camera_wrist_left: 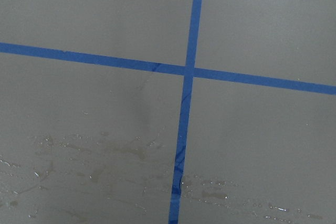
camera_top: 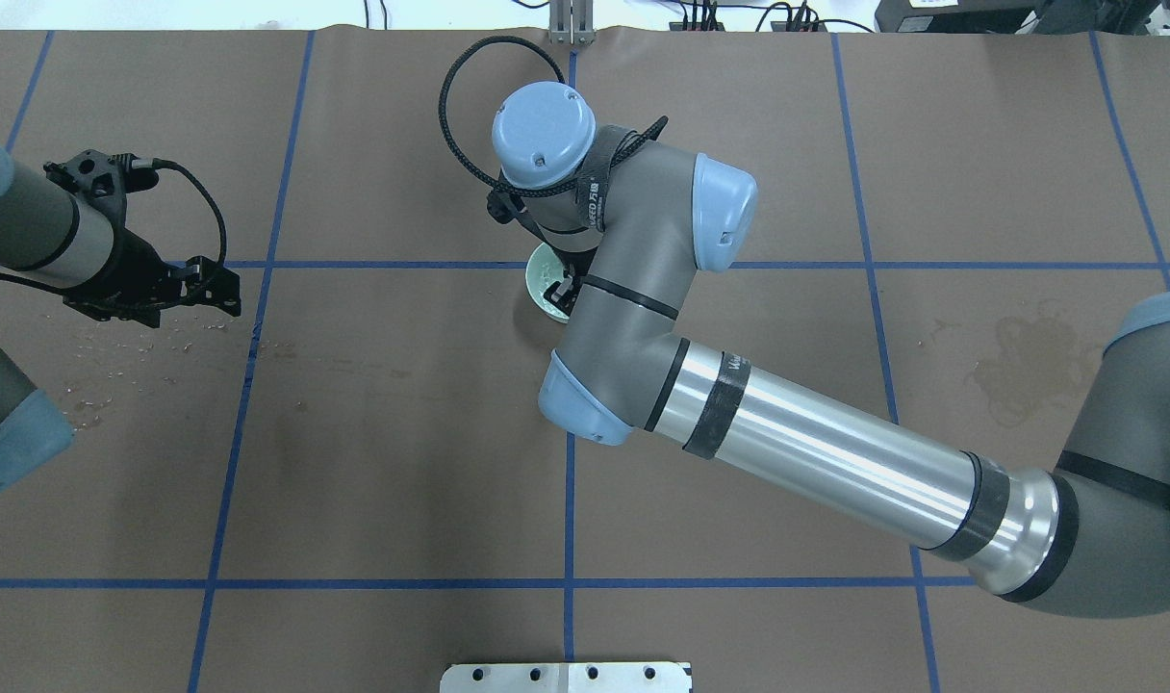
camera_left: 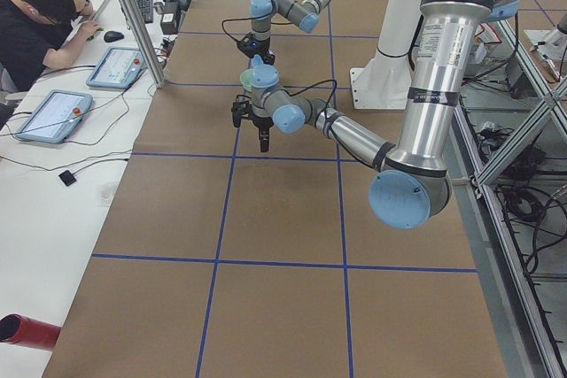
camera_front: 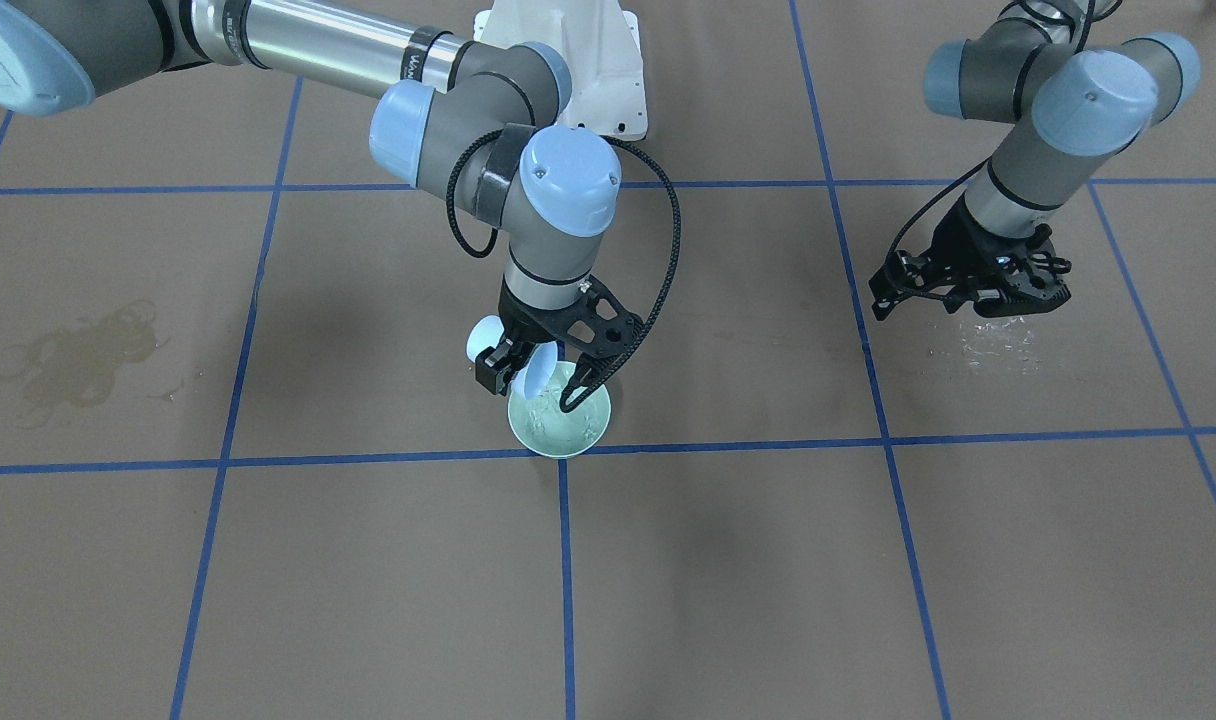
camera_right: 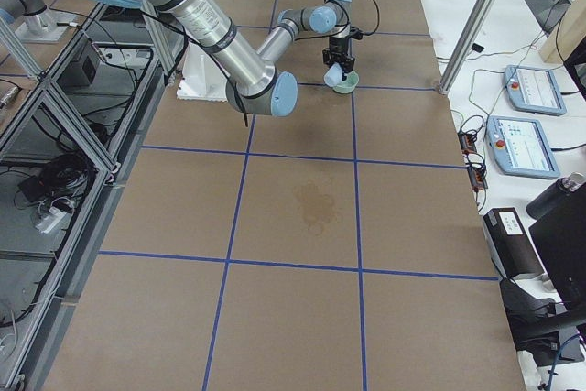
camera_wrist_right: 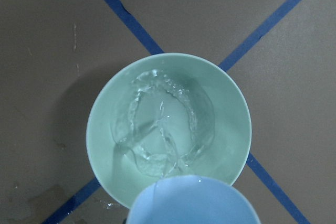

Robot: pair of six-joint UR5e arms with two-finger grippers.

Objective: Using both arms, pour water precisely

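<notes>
My right gripper (camera_front: 516, 362) is shut on a light blue cup (camera_front: 486, 340), held tilted right over a mint green bowl (camera_front: 568, 435) that stands on a crossing of blue tape lines. In the right wrist view the cup's rim (camera_wrist_right: 191, 203) hangs over the bowl's near edge (camera_wrist_right: 102, 108), and the water (camera_wrist_right: 157, 129) in the bowl is clear and rippling. My left gripper (camera_front: 968, 295) is open and empty, low over the table far to the side, above a patch of spilled droplets (camera_front: 988, 345). These droplets also show in the left wrist view (camera_wrist_left: 105, 156).
A dried brownish stain (camera_front: 78, 355) marks the brown paper on my right side. The white pedestal (camera_front: 578, 60) stands behind the bowl. An operator (camera_left: 40, 24) sits with tablets (camera_left: 53, 112) beyond the far table edge. Blue tape lines (camera_front: 566, 590) grid the table.
</notes>
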